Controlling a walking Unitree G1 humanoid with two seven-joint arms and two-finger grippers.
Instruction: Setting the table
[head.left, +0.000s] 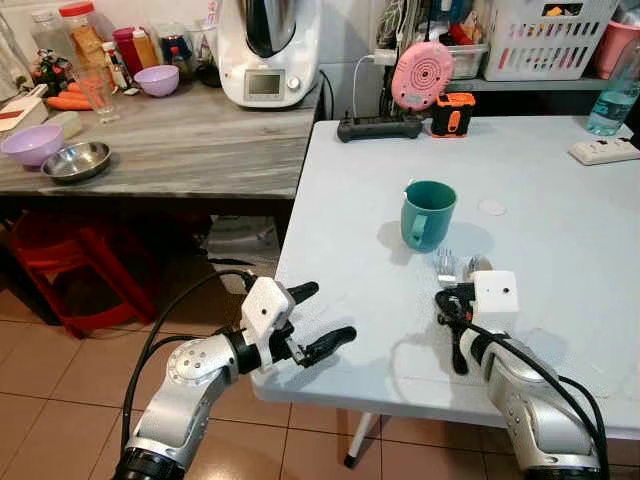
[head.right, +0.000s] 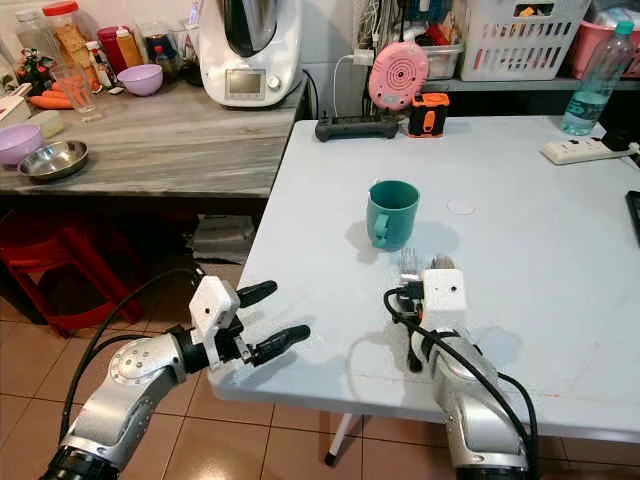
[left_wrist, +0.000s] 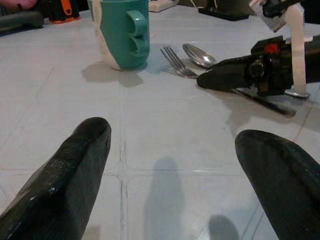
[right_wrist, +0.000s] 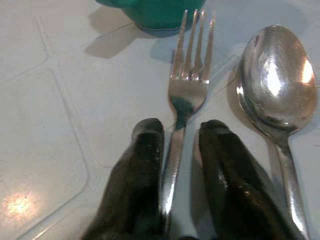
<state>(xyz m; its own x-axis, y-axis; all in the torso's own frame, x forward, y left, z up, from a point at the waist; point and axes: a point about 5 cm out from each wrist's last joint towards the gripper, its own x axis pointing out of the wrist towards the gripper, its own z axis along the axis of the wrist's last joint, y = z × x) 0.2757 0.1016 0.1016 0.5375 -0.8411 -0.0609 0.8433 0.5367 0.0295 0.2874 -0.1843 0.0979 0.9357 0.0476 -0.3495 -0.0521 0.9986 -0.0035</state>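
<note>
Table (head.left: 560, 200): right hand (right_wrist: 177, 137) straddles fork (right_wrist: 190, 75).

Bare tabletop (head.left: 560, 230) right of mug (head.left: 428, 214), fork (right_wrist: 186, 95) & spoon (right_wrist: 277, 90) just below mug.
</note>
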